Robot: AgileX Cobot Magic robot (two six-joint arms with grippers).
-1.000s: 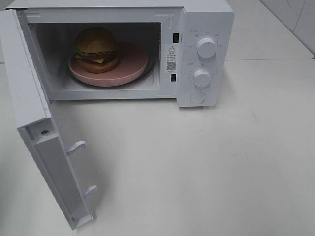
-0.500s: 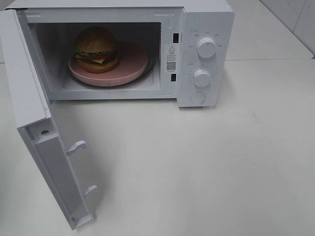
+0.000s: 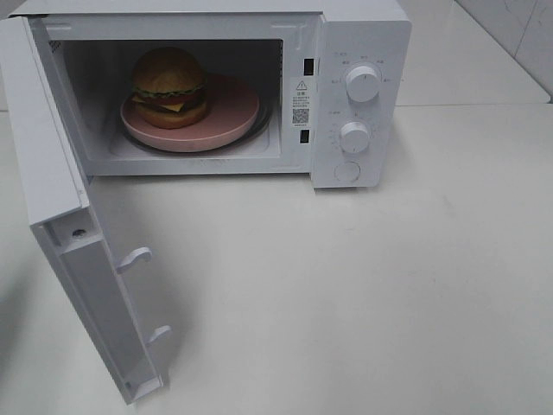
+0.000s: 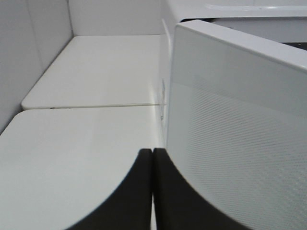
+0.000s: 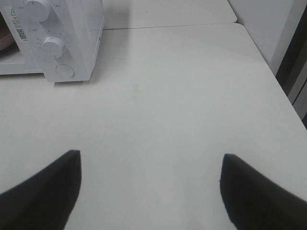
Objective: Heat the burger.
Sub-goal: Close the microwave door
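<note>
The burger (image 3: 169, 86) sits on a pink plate (image 3: 232, 112) inside the white microwave (image 3: 363, 35). The microwave door (image 3: 52, 173) stands wide open, swung out to the front left. Neither gripper shows in the exterior high view. In the left wrist view my left gripper (image 4: 152, 155) is shut with nothing in it, close to the outer face of the open door (image 4: 240, 120). In the right wrist view my right gripper (image 5: 151, 160) is open and empty above bare table, well to the right of the microwave's control panel (image 5: 72, 28).
The control panel carries two knobs (image 3: 362, 83) (image 3: 355, 137) and a round button (image 3: 346, 171). Two latch hooks (image 3: 136, 257) stick out from the door's edge. A white tiled wall (image 4: 29, 52) runs along the table's back right side.
A faint shadow has crept in at the lower left edge of the exterior high view. The burger, plate and door have not moved.
</note>
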